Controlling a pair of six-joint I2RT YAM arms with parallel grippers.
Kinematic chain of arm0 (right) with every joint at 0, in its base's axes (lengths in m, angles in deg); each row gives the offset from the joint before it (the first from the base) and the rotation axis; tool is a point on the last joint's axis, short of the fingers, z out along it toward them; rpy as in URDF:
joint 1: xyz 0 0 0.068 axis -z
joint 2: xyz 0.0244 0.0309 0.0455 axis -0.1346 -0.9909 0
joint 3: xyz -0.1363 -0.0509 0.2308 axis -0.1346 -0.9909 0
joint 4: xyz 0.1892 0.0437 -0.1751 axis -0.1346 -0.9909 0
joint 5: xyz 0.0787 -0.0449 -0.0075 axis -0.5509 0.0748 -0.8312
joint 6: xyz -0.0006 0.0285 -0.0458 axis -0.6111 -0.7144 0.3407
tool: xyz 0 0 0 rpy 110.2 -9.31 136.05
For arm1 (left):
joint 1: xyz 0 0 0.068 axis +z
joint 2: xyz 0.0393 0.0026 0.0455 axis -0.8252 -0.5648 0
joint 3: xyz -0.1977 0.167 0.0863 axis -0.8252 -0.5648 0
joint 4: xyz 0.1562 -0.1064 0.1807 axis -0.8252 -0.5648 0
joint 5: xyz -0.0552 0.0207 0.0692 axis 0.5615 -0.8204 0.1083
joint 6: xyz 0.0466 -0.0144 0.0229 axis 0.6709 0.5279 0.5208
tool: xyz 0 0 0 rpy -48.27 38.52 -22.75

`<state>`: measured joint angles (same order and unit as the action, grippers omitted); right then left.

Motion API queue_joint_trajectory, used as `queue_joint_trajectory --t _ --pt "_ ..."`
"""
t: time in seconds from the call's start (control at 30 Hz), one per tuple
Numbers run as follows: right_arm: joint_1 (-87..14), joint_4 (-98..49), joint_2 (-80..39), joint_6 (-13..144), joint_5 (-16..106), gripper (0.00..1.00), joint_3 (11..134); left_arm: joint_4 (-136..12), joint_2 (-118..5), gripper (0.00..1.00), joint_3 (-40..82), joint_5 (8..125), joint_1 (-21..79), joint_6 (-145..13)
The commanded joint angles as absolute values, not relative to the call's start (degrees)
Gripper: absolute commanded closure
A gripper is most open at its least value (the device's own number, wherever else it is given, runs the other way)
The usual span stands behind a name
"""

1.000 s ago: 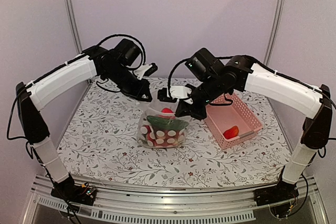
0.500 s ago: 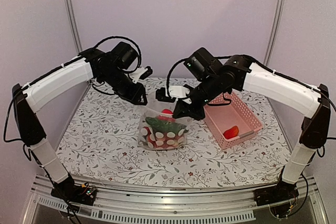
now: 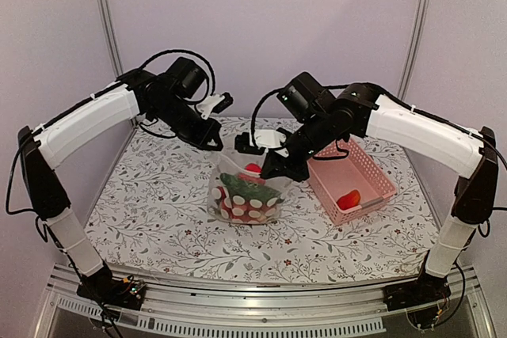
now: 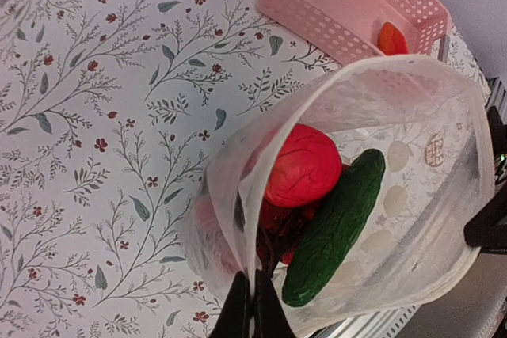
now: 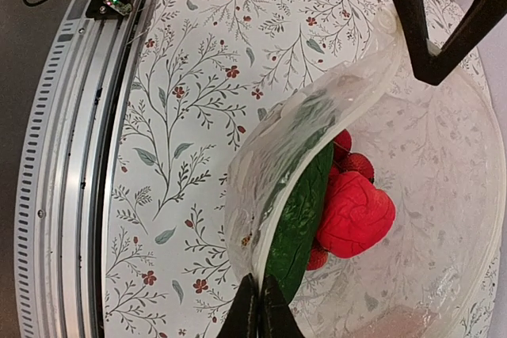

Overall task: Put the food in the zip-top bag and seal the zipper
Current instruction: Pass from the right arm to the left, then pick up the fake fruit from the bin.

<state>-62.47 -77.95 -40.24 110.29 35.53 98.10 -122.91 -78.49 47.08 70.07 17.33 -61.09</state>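
Tabletop with a floral print carries the zip-top bag near its middle, standing upright with its mouth held open. Inside lie a red fruit, a long green piece leaning against it, and smaller red fruits underneath. Pale oval spots and one small round emblem are printed on the bag's wall; the emblem is too small to read.

The left gripper has its jaws pinched on the bag's rim on one side. The right gripper has its jaws clamped on the opposite rim, where the zipper runs unsealed.

Just right of the bag sits the pink basket, with a red-orange piece in its near end.
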Motion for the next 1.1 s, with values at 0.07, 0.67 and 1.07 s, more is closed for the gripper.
queue_joint_trajectory --t 0.07,0.67,1.07 --pt "-62.6 -78.6 -39.5 109.9 34.5 0.94 99.2 -121.3 -78.9 1.0 49.1 72.1 18.0 -60.5" --pt "-55.0 -80.0 -31.2 111.3 31.3 0.43 96.3 -120.6 -80.5 1.0 47.8 69.6 18.0 -61.5" --pt "-35.7 -79.4 -26.1 117.1 27.0 0.44 83.4 -120.5 -79.5 1.0 46.5 69.7 17.9 -61.9"
